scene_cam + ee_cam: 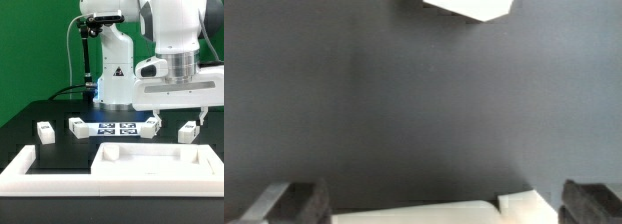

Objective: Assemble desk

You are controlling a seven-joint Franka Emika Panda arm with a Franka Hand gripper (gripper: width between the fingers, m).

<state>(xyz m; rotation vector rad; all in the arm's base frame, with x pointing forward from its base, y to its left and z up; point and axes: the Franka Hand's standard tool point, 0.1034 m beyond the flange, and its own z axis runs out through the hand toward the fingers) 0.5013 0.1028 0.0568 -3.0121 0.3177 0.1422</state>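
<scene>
The white desk top (150,166), a tray with a raised rim, lies flat near the front of the black table. Several short white legs lie behind it: one (45,131) toward the exterior view's left, one (78,125) and one (149,124) at the ends of the marker board, and one (187,130) toward the right. My gripper (176,118) hangs open above the table behind the top's far right corner, holding nothing. In the wrist view the gripper (438,206) shows both dark fingers (288,205) wide apart. A white part's edge (429,214) lies below them, and another white piece (473,8) is farther off.
The marker board (118,129) lies flat mid-table. A low white border wall (35,172) runs along the front and the exterior view's left. The robot's white base (112,70) stands behind, against a green backdrop.
</scene>
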